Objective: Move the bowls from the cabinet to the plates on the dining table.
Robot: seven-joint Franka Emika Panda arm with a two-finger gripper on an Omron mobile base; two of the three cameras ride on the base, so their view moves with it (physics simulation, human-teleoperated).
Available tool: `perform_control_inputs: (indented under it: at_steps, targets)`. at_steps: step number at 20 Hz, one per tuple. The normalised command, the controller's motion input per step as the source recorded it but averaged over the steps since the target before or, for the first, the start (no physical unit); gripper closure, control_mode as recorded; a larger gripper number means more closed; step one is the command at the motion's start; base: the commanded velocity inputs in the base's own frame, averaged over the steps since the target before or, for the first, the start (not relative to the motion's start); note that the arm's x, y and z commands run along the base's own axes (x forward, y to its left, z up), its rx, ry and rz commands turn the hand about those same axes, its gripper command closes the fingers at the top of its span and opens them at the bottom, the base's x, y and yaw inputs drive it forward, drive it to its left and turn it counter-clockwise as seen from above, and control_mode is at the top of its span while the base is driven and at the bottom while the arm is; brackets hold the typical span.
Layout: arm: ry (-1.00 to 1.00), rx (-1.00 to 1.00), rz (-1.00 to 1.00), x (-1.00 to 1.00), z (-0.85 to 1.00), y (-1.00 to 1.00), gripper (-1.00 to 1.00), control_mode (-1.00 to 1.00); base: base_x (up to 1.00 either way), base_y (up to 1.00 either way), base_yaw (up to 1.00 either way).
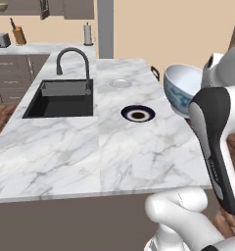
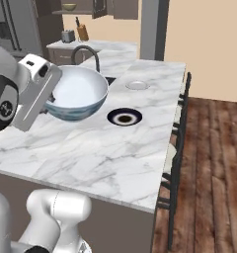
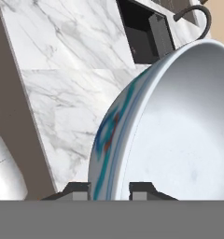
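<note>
My gripper (image 3: pixel 109 190) is shut on the rim of the white bowl with a blue pattern (image 3: pixel 179 126), one finger inside and one outside. The bowl (image 1: pixel 179 89) hangs tilted above the right part of the dining table (image 1: pixel 139 162), clear of the marble. The same bowl (image 2: pixel 81 94) sits roughly in line with and well nearer than the black-rimmed plate (image 2: pixel 124 117). The pale plate (image 2: pixel 137 85) lies further back. Both plates (image 1: pixel 138 113) (image 1: pixel 120 83) are bare. The olive-tan bowl (image 2: pixel 69 7) rests on a shelf of the open cabinet (image 2: pixel 123 7) far behind.
A black sink (image 1: pixel 65 100) with an arched faucet (image 1: pixel 73 54) is set in the table's left half. Dark chairs (image 2: pixel 177 148) line its right side over a wood floor (image 2: pixel 209 173). The back counter carries a toaster (image 1: pixel 2 40), knife block (image 1: pixel 19 35) and paper roll (image 1: pixel 87 34).
</note>
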Motion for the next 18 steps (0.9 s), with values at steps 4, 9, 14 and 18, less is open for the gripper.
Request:
perform_control_inputs:
  at_steps: [4,9,14,18]
  targets:
    - [0.06,0.04,0.06,0.57,0.0,0.0,1.0,-1.0,0.0,0.0,0.0]
    - [0.1,0.01,0.04,0.66,-0.02,0.0,1.0,-1.0,0.0,0.0,0.0]
    - [0.11,0.0,0.02,0.71,-0.03,0.0,1.0,-1.0,0.0,0.0,0.0]
    - [0.04,0.0,0.0,0.72,-0.17,-0.01,1.0,-1.0,0.0,0.0,0.0]
